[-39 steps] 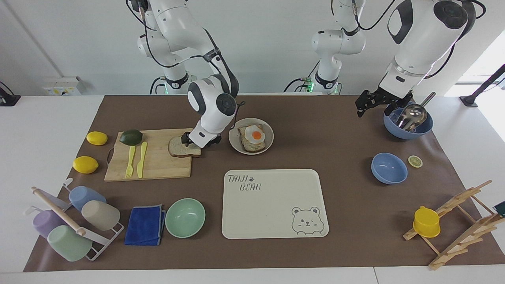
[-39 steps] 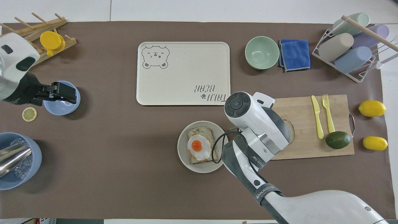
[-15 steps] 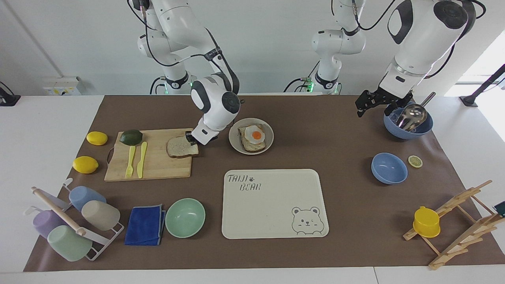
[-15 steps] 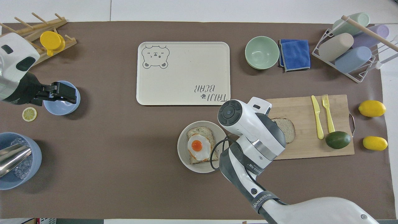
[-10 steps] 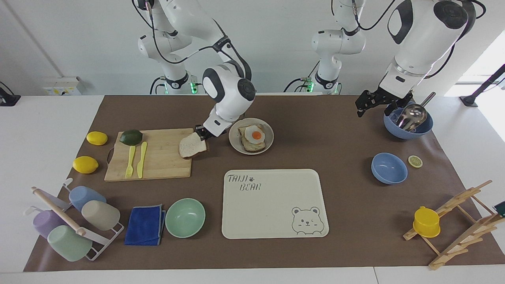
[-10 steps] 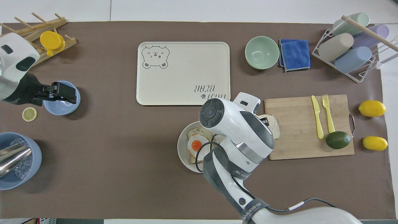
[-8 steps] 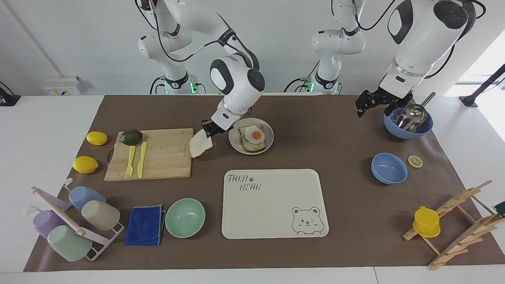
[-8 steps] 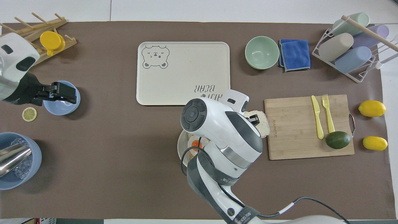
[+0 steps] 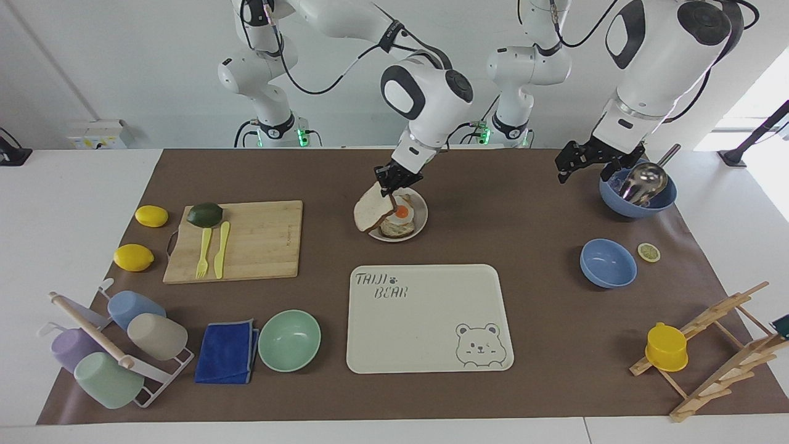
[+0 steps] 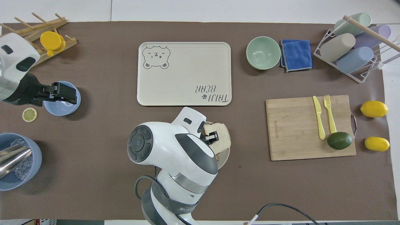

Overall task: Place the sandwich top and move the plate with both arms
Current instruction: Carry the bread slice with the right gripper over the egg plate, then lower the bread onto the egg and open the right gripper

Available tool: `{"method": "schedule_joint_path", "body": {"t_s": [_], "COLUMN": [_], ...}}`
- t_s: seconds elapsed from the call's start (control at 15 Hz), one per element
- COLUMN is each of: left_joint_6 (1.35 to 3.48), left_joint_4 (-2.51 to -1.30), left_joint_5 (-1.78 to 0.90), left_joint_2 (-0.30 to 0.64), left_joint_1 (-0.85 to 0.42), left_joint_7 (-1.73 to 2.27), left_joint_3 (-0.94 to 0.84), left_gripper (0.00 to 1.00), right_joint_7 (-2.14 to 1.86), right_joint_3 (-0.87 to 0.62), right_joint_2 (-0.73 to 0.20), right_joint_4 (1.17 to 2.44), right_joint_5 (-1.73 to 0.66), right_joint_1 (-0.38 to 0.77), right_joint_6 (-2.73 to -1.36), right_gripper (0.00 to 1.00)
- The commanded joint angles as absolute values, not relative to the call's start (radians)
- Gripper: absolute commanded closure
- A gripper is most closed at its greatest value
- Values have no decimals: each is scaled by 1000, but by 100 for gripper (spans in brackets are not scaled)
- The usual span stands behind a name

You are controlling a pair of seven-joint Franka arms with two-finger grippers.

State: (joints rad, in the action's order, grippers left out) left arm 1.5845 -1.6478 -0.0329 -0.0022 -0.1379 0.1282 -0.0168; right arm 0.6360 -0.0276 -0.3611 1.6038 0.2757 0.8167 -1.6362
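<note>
We see the right end effector [image 9: 394, 183] clenched on one edge of the bread slice [image 9: 372, 214], which hangs tilted just over the plate [image 9: 421, 221] and its egg toast [image 9: 397, 223], while the left end effector [image 9: 585, 161] waits open near the blue bowl [image 9: 637, 196].

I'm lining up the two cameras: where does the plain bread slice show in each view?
Facing view: the sandwich top hangs tilted from the right claw, over the plate, upper middle.
Overhead view: the slice shows lower middle, over the same plate.
Shared landmark: the bear tray.
</note>
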Motion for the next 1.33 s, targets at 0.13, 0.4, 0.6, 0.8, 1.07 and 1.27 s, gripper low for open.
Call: {"method": "schedule_joint_path", "body": {"t_s": [0.13, 0.4, 0.6, 0.8, 1.07, 1.27], "left_joint_6": [1582, 1582, 1582, 1582, 1582, 1582], "left_joint_4": [-1657, -1657, -1657, -1657, -1657, -1657], "left_joint_5": [-18, -18, -18, -18, -18, -17], "left_joint_2": [-14, -14, -14, -14, -14, -14], "left_joint_1": [-137, -137, -137, -137, -137, -137], "left_joint_7": [124, 124, 124, 124, 124, 124], "left_joint_3": [-15, -15, -15, -15, -15, -15], "left_gripper": [0, 0, 0, 0, 0, 0], "right_joint_7": [661, 686, 686, 689, 686, 681], "right_joint_3": [-26, -28, -26, -28, -28, -23], "right_joint_2": [-390, -387, -388, -387, -385, -351], "right_joint_4": [1638, 1649, 1654, 1655, 1648, 1638], "right_joint_5": [230, 199, 137, 132, 130, 109], "right_joint_1": [839, 842, 836, 844, 836, 815], "right_joint_6": [-1683, -1690, -1732, -1733, -1744, -1787], "right_gripper": [100, 100, 100, 78, 29, 0]}}
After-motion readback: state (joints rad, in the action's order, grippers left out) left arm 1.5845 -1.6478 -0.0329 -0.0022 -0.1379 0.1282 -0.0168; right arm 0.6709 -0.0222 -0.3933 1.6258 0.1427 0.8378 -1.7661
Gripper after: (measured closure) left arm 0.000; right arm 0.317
